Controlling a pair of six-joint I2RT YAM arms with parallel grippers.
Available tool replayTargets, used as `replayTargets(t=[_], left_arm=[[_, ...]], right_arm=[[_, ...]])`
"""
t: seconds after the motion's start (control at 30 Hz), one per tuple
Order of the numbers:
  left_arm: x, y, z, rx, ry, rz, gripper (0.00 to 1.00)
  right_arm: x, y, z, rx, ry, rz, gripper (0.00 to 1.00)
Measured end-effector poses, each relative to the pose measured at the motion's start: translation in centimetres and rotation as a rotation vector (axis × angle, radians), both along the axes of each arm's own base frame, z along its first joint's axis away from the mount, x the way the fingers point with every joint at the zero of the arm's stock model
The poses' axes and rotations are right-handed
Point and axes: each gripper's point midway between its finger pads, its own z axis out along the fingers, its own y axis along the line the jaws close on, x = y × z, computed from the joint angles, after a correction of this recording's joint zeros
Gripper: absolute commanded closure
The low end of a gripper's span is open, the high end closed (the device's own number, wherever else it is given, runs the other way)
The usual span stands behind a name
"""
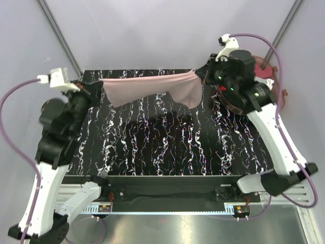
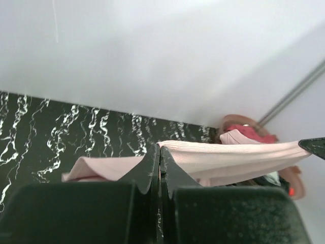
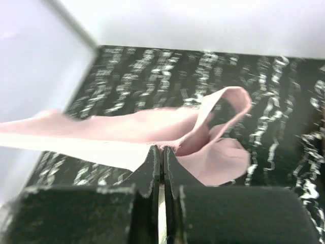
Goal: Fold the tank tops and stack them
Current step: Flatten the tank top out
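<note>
Black marbled counter (image 1: pixel 152 147), pink tank top (image 1: pixel 152 89) strung in the air over its far edge.
I have the left fingers (image 1: pixel 99 86) pinched fully together on one end of the top and the right fingers (image 1: pixel 202 75) pinched together on the other. It hangs taut between them, its right end drooping in a loose fold, clear of the counter as far as I can judge. By my reckoning the job is at its start: this top is not folded, I see no folded pile anywhere on the counter, and the basket (image 2: pixel 229 120) at the far right shows red cloth (image 2: pixel 252 133) waiting. No brand, label or writing is readable on anything.
</note>
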Motion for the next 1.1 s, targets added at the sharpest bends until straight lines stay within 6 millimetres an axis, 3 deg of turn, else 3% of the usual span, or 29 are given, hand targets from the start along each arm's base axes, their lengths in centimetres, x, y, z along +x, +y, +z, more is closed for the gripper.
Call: replayTargets(t=[0.13, 0.3, 0.4, 0.47, 0.6, 0.7, 0.8, 0.87, 0.9, 0.93, 0.97, 1.0, 1.1], left_arm=[[-5.0, 1.0, 1.3, -0.015, -0.093, -0.035, 1.00], [-10.3, 2.2, 2.7, -0.048, -0.211, -0.061, 1.00], [-11.1, 2.3, 2.8, -0.060, -0.223, -0.068, 1.00], [-10.3, 2.0, 2.3, -0.058, -0.198, -0.071, 1.00], [-5.7, 1.4, -1.0, -0.082, -0.065, -0.020, 1.00], [-0.4, 1.0, -6.6, -0.080, 0.103, 0.064, 1.00], [4.3, 0.7, -13.3, -0.044, 0.271, 0.139, 1.00], [7.3, 0.8, -18.0, -0.019, 0.382, 0.187, 1.00], [8.8, 1.1, -20.3, -0.010, 0.437, 0.215, 0.98], [10.2, 1.4, -22.5, -0.002, 0.488, 0.238, 0.89], [11.2, 1.8, -24.4, 0.005, 0.534, 0.256, 0.67], [12.3, 2.2, -26.4, 0.011, 0.593, 0.271, 0.27], [15.0, 3.0, -28.7, 0.016, 0.701, 0.297, 0.13]], right_arm=[[-4.9, -0.4, 2.2, 0.047, -0.046, 0.098, 1.00], [-10.5, -1.1, 1.9, 0.081, -0.034, 0.190, 1.00], [-11.8, -1.3, 1.5, 0.082, -0.001, 0.211, 1.00], [-11.7, -1.4, 0.9, 0.067, 0.037, 0.204, 1.00], [-8.5, -1.0, -0.3, 0.020, 0.100, 0.142, 1.00], [-3.7, 0.0, -3.1, -0.026, 0.158, 0.073, 1.00], [1.2, 1.1, -8.7, -0.089, 0.262, 0.008, 1.00], [4.5, 1.8, -13.4, -0.135, 0.337, -0.035, 0.92], [6.0, 2.0, -15.6, -0.159, 0.373, -0.062, 0.69], [7.5, 2.2, -17.8, -0.181, 0.407, -0.091, 0.49], [8.7, 2.3, -19.2, -0.196, 0.427, -0.118, 0.37], [10.3, 2.4, -20.7, -0.215, 0.437, -0.146, 0.32], [12.5, 2.2, -23.1, -0.255, 0.449, -0.191, 0.30]])
